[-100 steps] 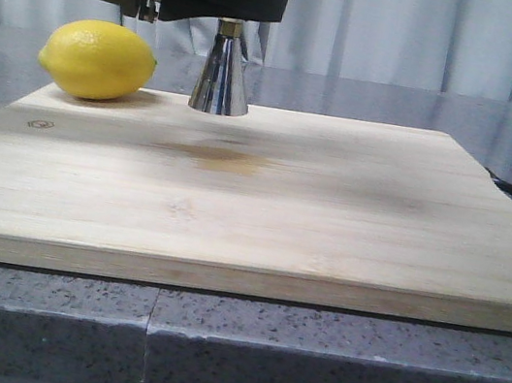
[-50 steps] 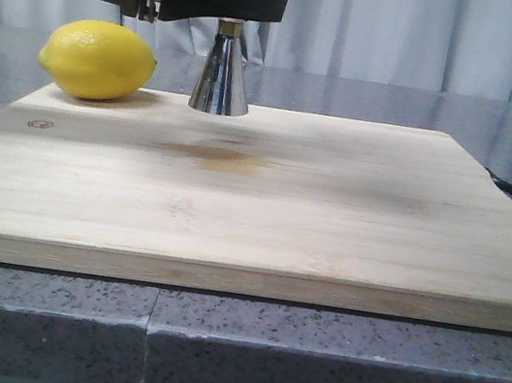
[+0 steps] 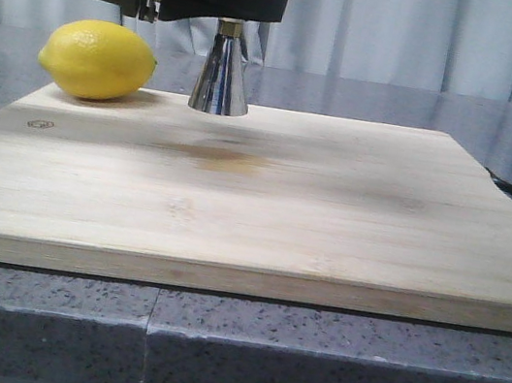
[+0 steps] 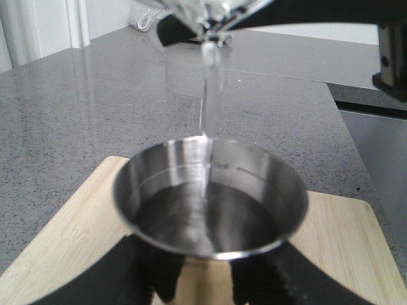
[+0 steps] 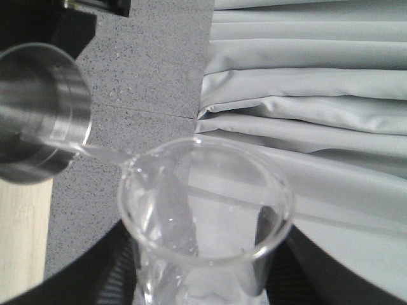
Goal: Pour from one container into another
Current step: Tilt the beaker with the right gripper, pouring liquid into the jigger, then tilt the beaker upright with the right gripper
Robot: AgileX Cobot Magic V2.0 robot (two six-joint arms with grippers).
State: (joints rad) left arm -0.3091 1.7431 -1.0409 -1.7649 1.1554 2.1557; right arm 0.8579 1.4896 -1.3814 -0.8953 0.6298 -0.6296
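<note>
Steel jigger [image 4: 210, 197] upright at board's [image 3: 332, 204] 11 o'clock, left gripper [image 4: 194, 286] clamping it, part-filled. Right gripper [image 5: 191, 279] grasps tilted glass beaker [image 5: 206, 216]; clear stream [image 4: 208, 95] falling into jigger.

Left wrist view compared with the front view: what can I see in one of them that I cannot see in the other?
Only the left wrist view shows the inside of the jigger, holding clear liquid, and the thin stream falling into it from the beaker above. Only the front view shows the lemon beside the jigger, the jigger's lower cone held above the board, and most of the cutting board. Both show the jigger, the wooden board, and the grey countertop.
</note>
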